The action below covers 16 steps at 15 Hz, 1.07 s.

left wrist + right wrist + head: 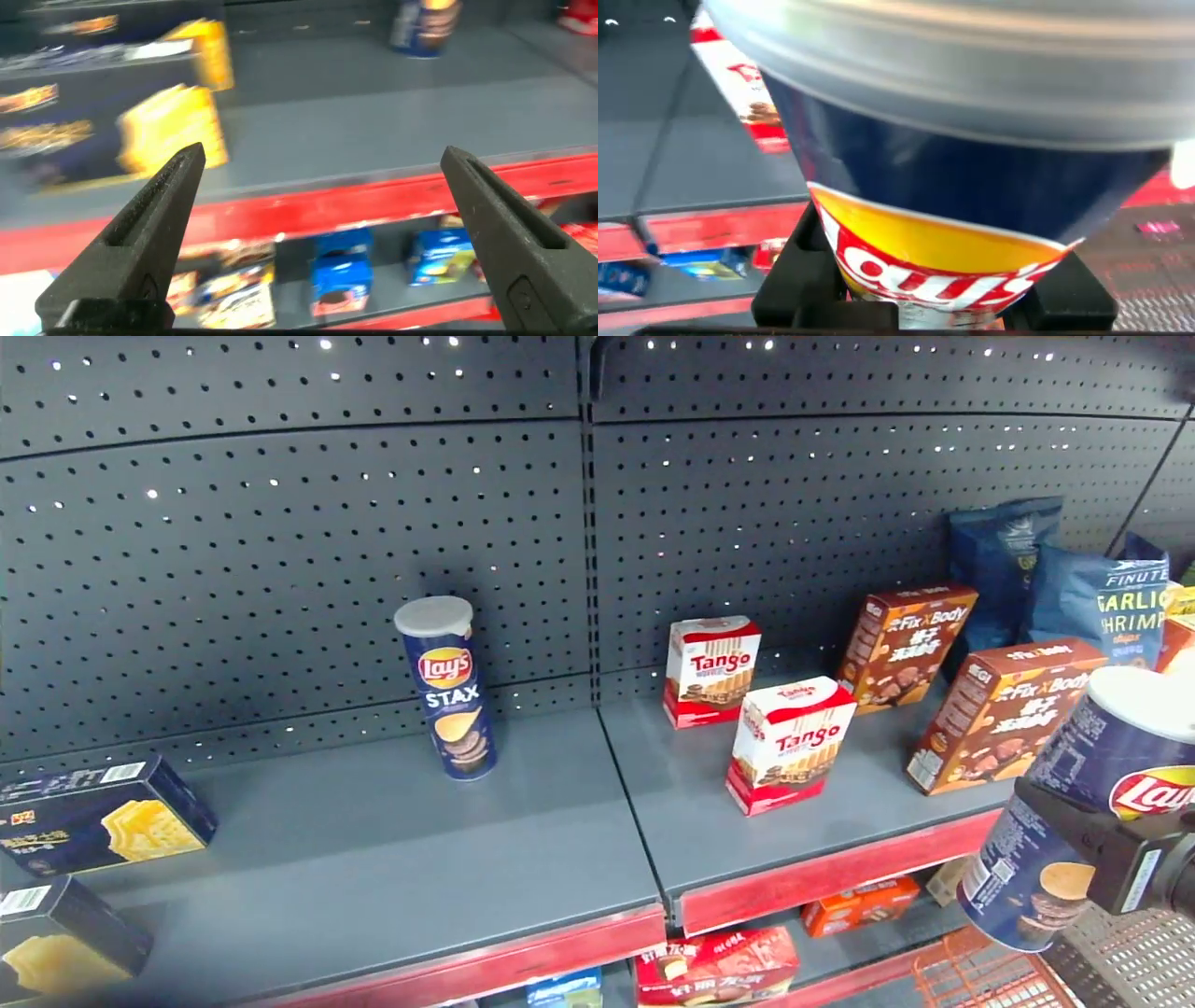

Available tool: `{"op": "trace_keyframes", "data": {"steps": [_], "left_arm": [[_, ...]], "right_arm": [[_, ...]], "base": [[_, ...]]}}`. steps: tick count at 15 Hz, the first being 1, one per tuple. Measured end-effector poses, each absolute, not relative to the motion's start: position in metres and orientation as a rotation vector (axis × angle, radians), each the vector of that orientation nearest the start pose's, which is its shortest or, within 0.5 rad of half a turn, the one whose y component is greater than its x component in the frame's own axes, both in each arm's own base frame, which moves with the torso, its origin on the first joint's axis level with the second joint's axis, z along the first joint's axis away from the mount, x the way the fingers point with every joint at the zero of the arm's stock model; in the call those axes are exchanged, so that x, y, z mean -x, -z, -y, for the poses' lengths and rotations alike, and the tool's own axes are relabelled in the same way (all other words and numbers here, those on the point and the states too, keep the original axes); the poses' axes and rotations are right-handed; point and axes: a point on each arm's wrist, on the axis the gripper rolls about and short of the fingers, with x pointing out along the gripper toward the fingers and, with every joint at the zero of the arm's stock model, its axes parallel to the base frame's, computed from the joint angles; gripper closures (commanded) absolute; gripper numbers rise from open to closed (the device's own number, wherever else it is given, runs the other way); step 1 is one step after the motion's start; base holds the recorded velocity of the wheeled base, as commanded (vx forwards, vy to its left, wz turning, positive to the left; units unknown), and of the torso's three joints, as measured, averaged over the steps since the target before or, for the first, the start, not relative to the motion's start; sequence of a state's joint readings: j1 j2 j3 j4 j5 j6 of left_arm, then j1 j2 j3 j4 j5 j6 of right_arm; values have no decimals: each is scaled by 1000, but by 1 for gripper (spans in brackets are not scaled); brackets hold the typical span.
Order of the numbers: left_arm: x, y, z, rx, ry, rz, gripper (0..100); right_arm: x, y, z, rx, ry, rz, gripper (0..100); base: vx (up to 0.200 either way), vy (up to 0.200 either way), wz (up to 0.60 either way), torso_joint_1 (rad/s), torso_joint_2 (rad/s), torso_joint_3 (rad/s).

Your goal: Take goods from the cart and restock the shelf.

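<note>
A dark grey perforated metal back panel [280, 541] rises well beyond both grippers. Below it runs the grey metal shelf with a red front lip [373, 840]. The left gripper [322, 154] hangs just in front of that lip, its two black fingers [149, 233] spread wide with nothing between them.

An orange wire cart basket [971, 975] lies directly below the right gripper [1111, 854]. Two blue foil snack bags [1004, 560] stand beyond that gripper, against the panel. Two brown rectangular cardboard boxes [999, 714] stand upright in front of the bags, the nearer one just beyond the right gripper and to its left.

Two dark blue flat cardboard boxes with yellow crackers printed on them [103, 817] lie on the shelf just beyond the left gripper. Two red-and-white cardboard wafer boxes [790, 744] stand upright on the shelf, near to the right gripper's left, one behind the other.

The right gripper's black fingers are clamped around a dark blue cardboard chip can with a pale plastic lid [1092, 775]. The can is tilted, and it is off the shelf's front edge, above the basket. A second dark blue chip can with a grey lid [448, 686] stands upright near the back panel. It is well to the right gripper's left, and beyond the left gripper to its right.
</note>
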<state>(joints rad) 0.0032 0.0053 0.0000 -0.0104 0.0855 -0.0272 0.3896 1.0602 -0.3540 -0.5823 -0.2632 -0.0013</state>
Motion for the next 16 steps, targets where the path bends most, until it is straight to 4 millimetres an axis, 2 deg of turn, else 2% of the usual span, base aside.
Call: {"op": "trace_keyframes", "data": {"steps": [2,5,10,13,16], "left_arm": [[22,-77,-2,27,-89,7,0],[22,-77,-2,27,-88,6,0],[22,-77,-2,27,-89,5,0],[22,-77,-2,27,-88,5,0],[22,-77,-2,27,-88,5,0]], "right_arm": [[-125,-192,-45,39,-130,-112,100],[-122,-196,-49,31,-227,-92,100],[-111,-213,-71,38,-415,-21,100],[-107,-213,-77,111,-469,-3,100],[-106,-210,-78,134,-477,-6,100]], "base": [[0,0,0,0,0,0],[0,0,0,0,0,0],[0,0,0,0,0,0],[0,0,0,0,0,0],[0,0,600,1,1,1]]}}
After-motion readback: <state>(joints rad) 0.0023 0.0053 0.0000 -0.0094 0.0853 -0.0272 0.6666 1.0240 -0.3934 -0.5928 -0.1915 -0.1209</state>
